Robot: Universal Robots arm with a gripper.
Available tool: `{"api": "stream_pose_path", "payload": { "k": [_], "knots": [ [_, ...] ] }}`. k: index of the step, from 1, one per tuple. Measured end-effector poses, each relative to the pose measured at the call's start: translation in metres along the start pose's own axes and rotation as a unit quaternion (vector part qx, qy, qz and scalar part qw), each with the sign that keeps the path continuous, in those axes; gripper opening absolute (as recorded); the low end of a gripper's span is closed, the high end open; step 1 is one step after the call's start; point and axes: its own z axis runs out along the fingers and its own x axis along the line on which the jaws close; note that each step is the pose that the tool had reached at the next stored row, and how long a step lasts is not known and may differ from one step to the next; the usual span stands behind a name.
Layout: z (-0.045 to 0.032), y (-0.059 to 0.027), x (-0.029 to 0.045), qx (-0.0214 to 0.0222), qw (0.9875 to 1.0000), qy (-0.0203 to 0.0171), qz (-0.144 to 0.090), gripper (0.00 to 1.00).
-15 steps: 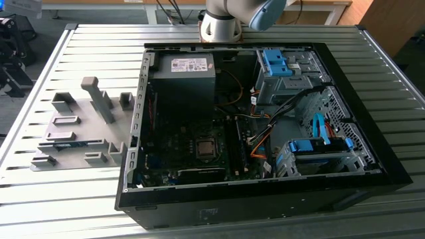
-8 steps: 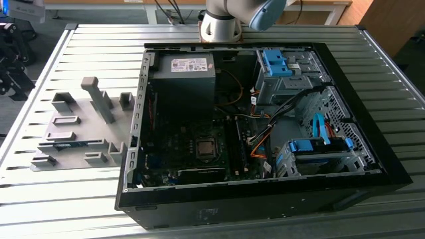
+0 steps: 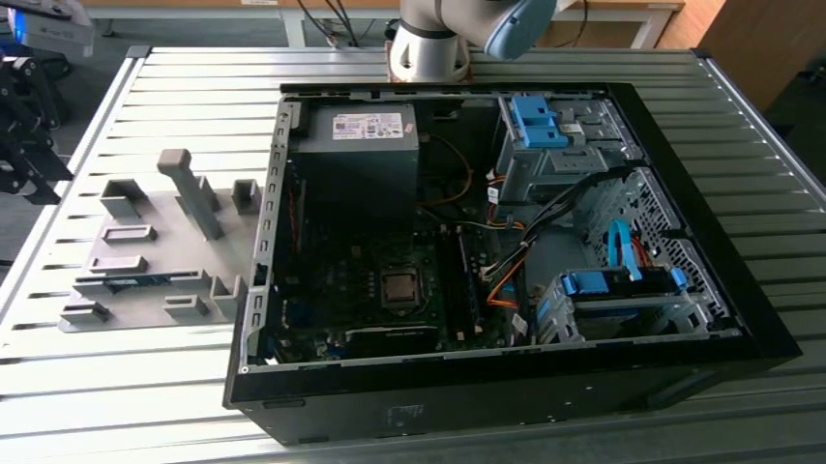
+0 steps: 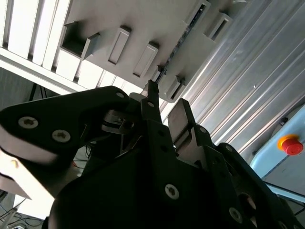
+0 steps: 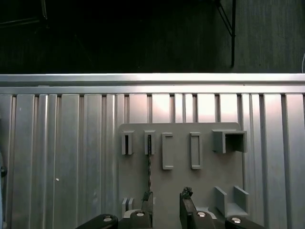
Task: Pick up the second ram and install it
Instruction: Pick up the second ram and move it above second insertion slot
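Counts one second ram (image 3: 130, 282), a long, thin, flat green-blue memory stick, lying lengthwise in its holder on one flat grey plastic fixture plate (image 3: 165, 220) at the exterior view's left, just beside one open black computer case (image 3: 516, 387). Reads in the first wrist view as a ram (image 5: 148, 167) seen edge-on, one end seated in a small grey slotted holder block (image 5: 149, 143), the other end running toward the one black gripper (image 5: 167, 202); cannot tell whether it touches a fingertip. Carries nothing: jaws parted with a clear gap between two fingers (image 5: 188, 206), the ram to one side of that gap, in line with the other finger. Shows likewise open and empty in the second wrist view, the gripper (image 4: 165, 102) short of the plate (image 4: 143, 19) and the ram (image 4: 187, 34). Numbers five grey blocks in one row across the plate in the first wrist view: two small slotted ones, two rectangular frames (image 5: 195, 150), one larger open bracket (image 5: 229, 141); adds one tall grey upright post (image 3: 193, 193) in the exterior view. Leaves a wide band of bare ribs beside the plate, open as far as the edge rail (image 5: 152, 78). Rests all on one ribbed aluminium bench (image 5: 62, 157), matt silver, grooves running along the ram's length. Drops past the rail into dark floor with hanging black cables (image 5: 233, 33); has pale wooden furniture (image 3: 633, 14) behind the arm's grey-white base (image 3: 427, 48).
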Motion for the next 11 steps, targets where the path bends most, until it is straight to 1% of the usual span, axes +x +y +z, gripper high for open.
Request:
{"api": "stream_pose_path", "payload": {
  "k": [8,11],
  "knots": [
    [0.0120,-0.0005,0.0025,-0.0002,1.0000,0.0003,-0.007,0.36],
    [0.0153,-0.0007,0.0029,0.0000,1.0000,0.0004,-0.010,0.36]
  ]
}}
